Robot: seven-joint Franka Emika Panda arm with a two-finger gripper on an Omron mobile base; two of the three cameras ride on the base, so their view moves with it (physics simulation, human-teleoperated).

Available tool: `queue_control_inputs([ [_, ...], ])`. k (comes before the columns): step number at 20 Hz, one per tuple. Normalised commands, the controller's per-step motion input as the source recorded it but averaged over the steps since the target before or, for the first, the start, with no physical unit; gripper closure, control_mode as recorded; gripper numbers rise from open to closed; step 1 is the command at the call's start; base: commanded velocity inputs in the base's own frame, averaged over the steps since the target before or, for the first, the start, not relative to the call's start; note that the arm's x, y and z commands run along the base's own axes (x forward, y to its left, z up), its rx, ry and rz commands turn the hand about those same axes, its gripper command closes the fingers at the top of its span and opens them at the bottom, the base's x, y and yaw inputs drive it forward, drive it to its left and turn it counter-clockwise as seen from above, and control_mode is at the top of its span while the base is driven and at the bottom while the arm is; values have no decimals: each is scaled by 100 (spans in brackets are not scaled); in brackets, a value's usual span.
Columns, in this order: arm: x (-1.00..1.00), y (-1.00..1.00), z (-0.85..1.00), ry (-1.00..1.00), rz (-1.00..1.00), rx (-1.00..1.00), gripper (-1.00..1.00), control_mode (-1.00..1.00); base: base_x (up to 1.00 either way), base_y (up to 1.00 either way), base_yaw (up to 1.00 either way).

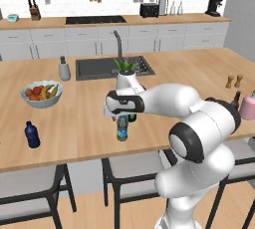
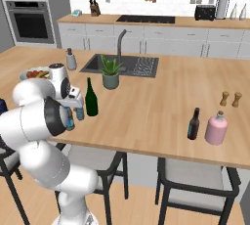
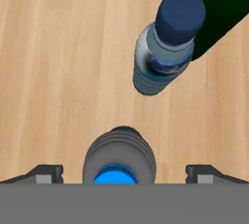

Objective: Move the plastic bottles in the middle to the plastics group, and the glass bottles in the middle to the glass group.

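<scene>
At the bottom centre of the hand view, a clear plastic bottle with a bright blue cap (image 3: pixel 118 162) stands directly between the two finger tips, which sit wide apart at either side and touch nothing. The hand (image 1: pixel 115 111) is therefore open and positioned over this bottle, at the middle of the left base view. A second clear bottle with a dark blue cap (image 3: pixel 168 43) appears in the upper right of the hand view, just beside the first, with the dark-green glass bottle (image 2: pixel 91 98) immediately behind it. Both plastic bottles and the green bottle stand on the wooden worktop (image 1: pixel 84 118), near its front edge. The solid dark-blue bottle (image 1: pixel 32 134) marking the plastics group stands at the left of the left base view, well apart from the hand. The slim dark bottle with the blue label (image 2: pixel 194 124) marking the glass group stands at the right of the right base view, beside a pink bottle (image 2: pixel 215 128). Judged step: approach to grasp the first plastic bottle. The next move calls for lowering the hand around the bottle body, closing evenly, and avoiding contact with the neighbouring bottle.
</scene>
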Motion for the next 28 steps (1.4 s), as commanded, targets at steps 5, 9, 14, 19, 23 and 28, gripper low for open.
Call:
queue_control_inputs([
  [5, 0, 0, -12, 0, 2, 0, -100, -100, 0, 0, 0],
  [9, 0, 0, 0, 0, 0, 0, -100, -100, 0, 0, 0],
  [14, 0, 0, 0, 0, 0, 0, 100, -100, 0, 0, 0],
  [19, -14, 2, 0, -6, 0, 0, 100, -100, 0, 0, 0],
  [23, -68, 39, 1, -17, 12, 0, 100, -100, 0, 0, 0],
  [28, -71, 71, 18, -14, 25, 0, 100, -100, 0, 0, 0],
])
